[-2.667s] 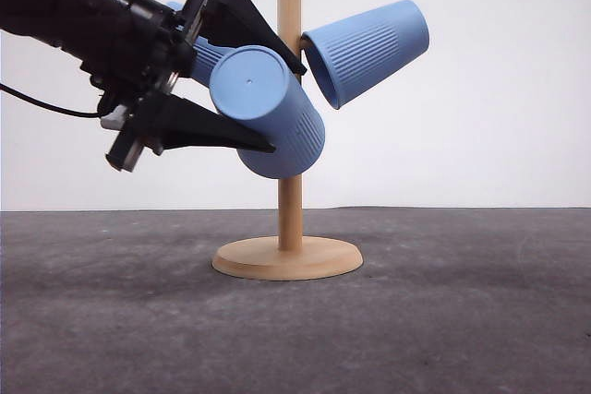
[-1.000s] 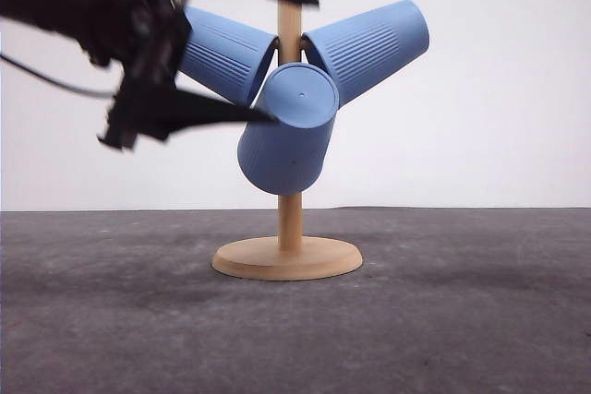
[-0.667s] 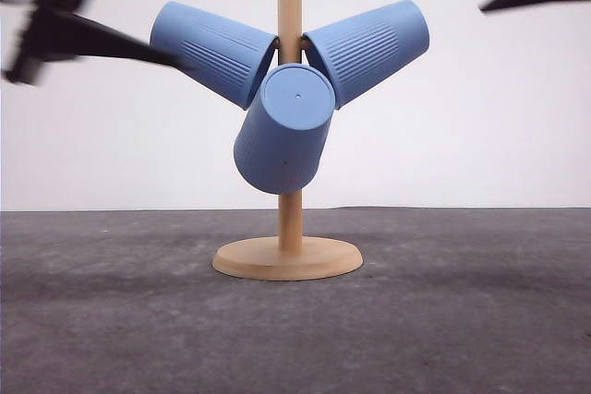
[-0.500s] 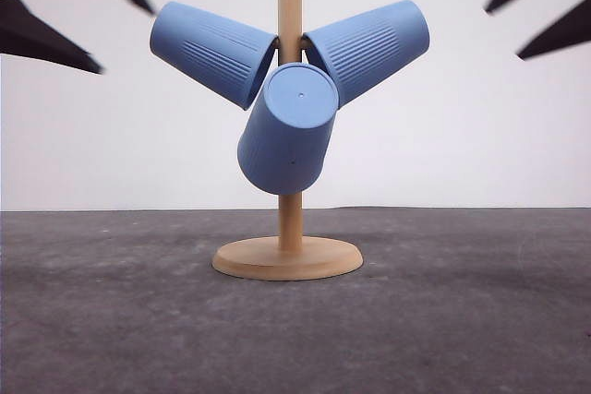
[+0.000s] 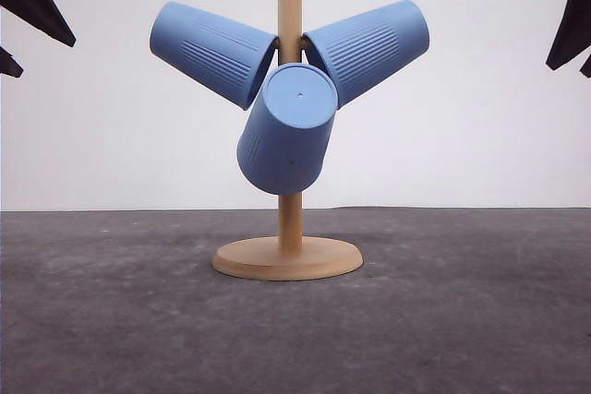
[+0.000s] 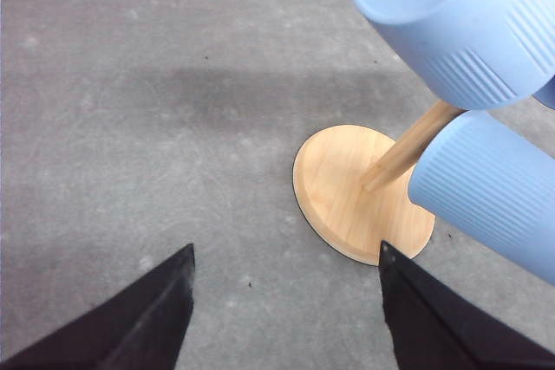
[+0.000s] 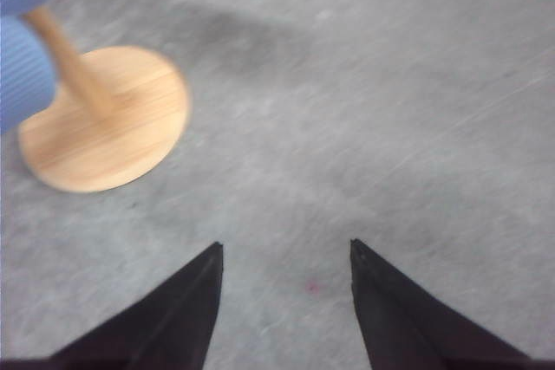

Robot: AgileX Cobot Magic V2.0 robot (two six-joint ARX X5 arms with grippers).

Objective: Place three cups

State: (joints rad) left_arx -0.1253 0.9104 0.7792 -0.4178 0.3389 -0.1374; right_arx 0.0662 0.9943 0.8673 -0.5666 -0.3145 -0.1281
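Cups point(image 5: 286, 126), all three, hang mouth-inward on the wooden stand's post point(image 5: 290, 219), long axes radiating outward, with the left gripper point(image 6: 282, 301) and right gripper point(image 7: 284, 296) well apart to either side, fingers spread and empty, apparently equidistant.

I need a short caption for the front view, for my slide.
Three blue cups hang on the wooden stand; both hands, empty, are away from them.
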